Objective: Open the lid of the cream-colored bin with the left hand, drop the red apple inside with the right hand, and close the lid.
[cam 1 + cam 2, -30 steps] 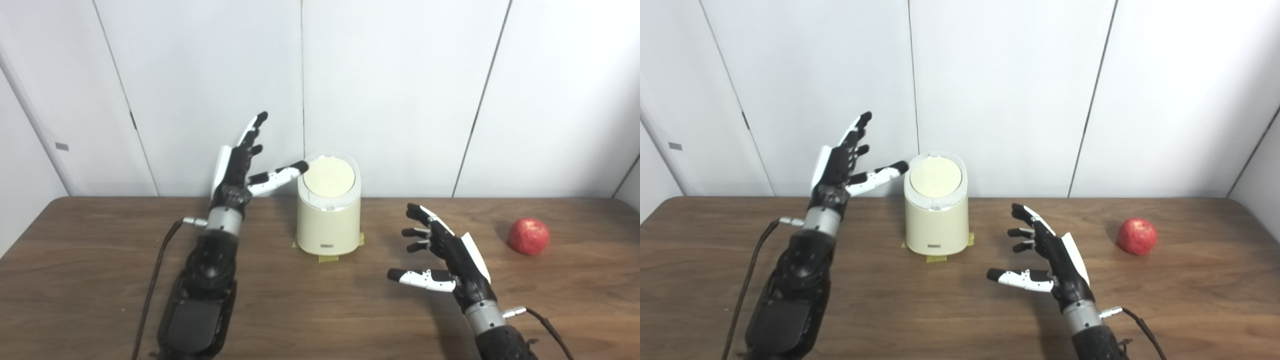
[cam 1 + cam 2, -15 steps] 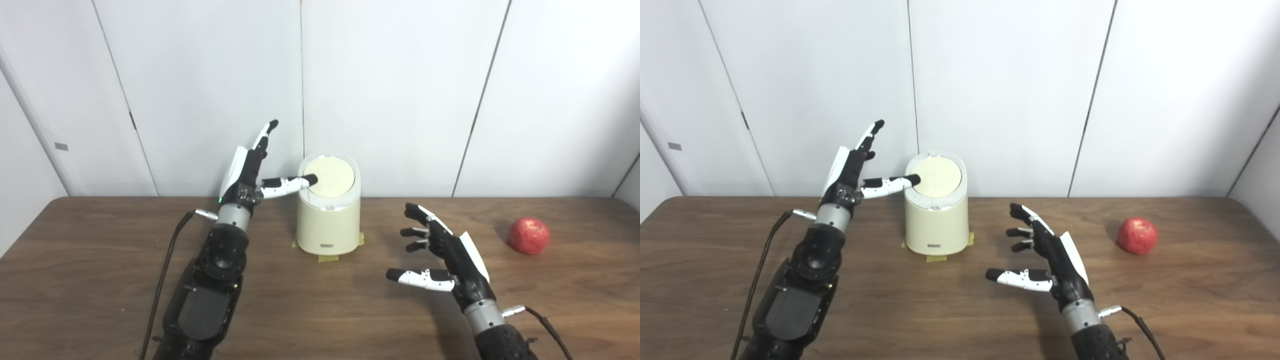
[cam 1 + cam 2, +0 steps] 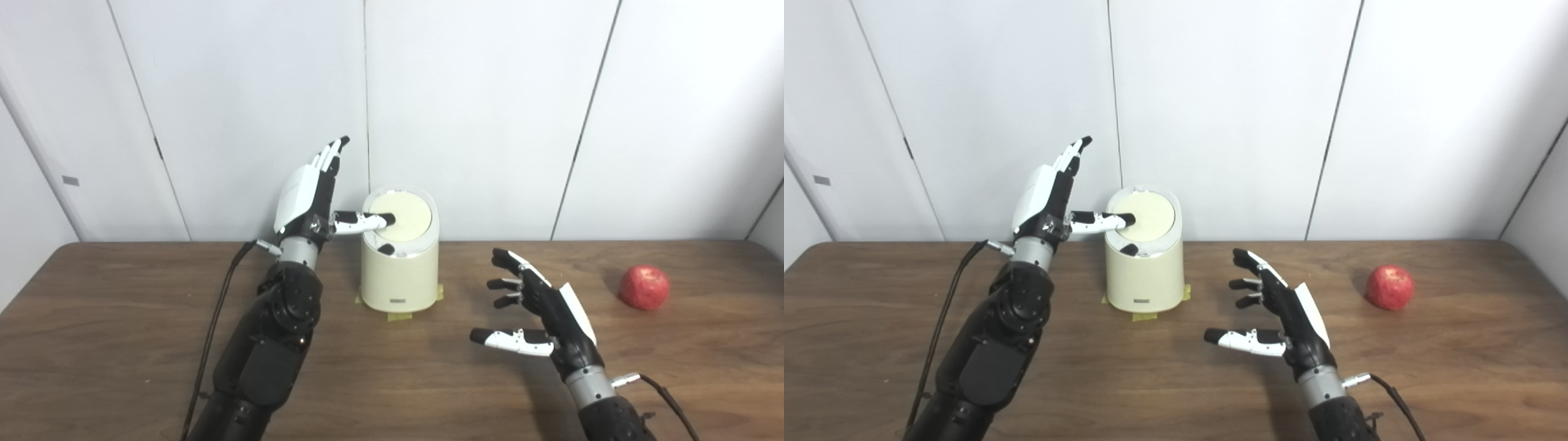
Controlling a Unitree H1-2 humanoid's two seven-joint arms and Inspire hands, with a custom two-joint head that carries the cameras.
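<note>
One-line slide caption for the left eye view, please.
Left robot hand reaches over the cream bin lid; apple waits.

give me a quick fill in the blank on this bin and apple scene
1. The left hand has its thumb over the bin's ____.
2. The red apple lies on the ____, touched by neither hand.
3. The right hand holds ____.
4. Yellow tape shows under the cream-colored ____.

Missing words: lid; table; nothing; bin

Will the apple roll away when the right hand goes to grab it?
Probably, if nudged: the apple is round and sits loose on the smooth table. It looks firm, so likely no squashing. The right hand is open, apart from it.
</note>
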